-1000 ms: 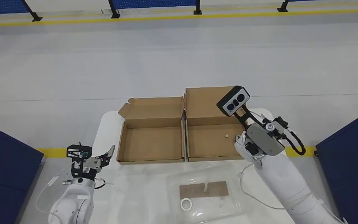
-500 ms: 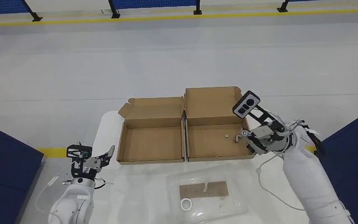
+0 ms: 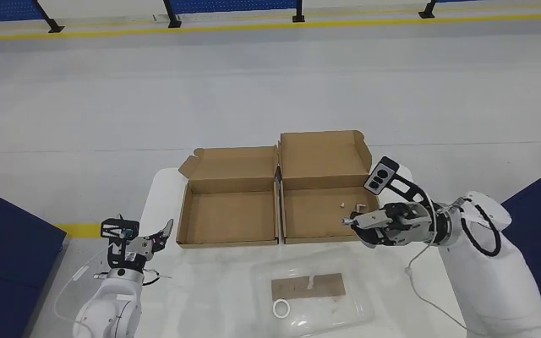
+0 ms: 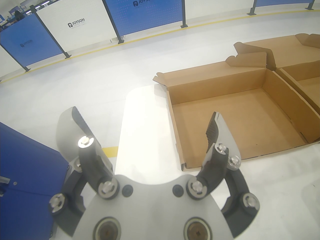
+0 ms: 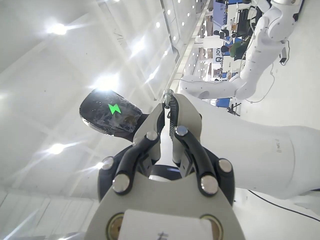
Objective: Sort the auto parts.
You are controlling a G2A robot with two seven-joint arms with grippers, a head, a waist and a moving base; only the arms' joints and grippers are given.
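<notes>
Firstly, right gripper (image 5: 168, 107): closed on a small ribbed metal part (image 5: 167, 99), pinched at the fingertips and held over the front of the right box (image 3: 308, 213). A small pale piece (image 3: 340, 204) lies on that box's floor. Left gripper (image 4: 146, 126): open, over the bench (image 3: 211, 270) near its left edge, beside the left box (image 4: 215, 86) but apart from it. A clear bag (image 3: 325, 296) and a white ring (image 3: 281, 309) lie on the bench in front of the boxes.

Noted lowering of right arm above the right box (image 3: 314, 215), and roll of right gripper (image 3: 348, 221) to point toward 9 o'clock, spring (image 5: 167, 99) carried along.
</notes>
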